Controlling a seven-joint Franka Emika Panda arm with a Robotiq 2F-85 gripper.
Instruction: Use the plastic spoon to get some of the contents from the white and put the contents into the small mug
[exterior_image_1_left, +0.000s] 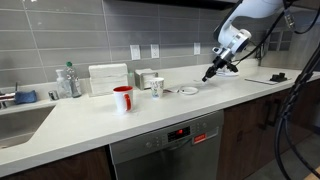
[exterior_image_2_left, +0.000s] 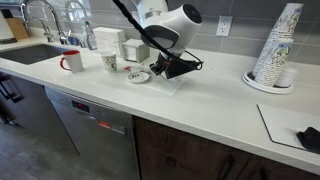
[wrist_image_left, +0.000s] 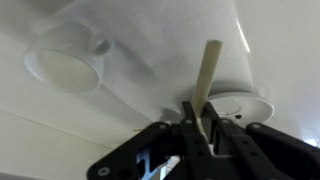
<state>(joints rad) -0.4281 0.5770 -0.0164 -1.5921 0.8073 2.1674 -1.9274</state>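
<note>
In the wrist view my gripper (wrist_image_left: 198, 120) is shut on the cream plastic spoon (wrist_image_left: 208, 75), whose handle sticks out past the fingers. The shallow white dish (wrist_image_left: 250, 105) lies just beyond the jaws on the right. The small mug (wrist_image_left: 65, 68) shows from above at the left. In both exterior views the gripper (exterior_image_1_left: 208, 74) (exterior_image_2_left: 162, 70) hangs low over the counter, right beside the white dish (exterior_image_1_left: 187, 91) (exterior_image_2_left: 138, 76). The small mug (exterior_image_1_left: 157, 87) (exterior_image_2_left: 110, 63) stands just past the dish. The spoon's bowl end is hidden.
A white mug with a red handle (exterior_image_1_left: 122, 98) (exterior_image_2_left: 72, 61) stands beyond the small mug, toward the sink (exterior_image_1_left: 20, 120). White boxes (exterior_image_1_left: 108, 78) sit against the tiled wall. A stack of paper cups (exterior_image_2_left: 272, 50) stands on a plate, and a dark object (exterior_image_2_left: 310, 138) lies on a mat.
</note>
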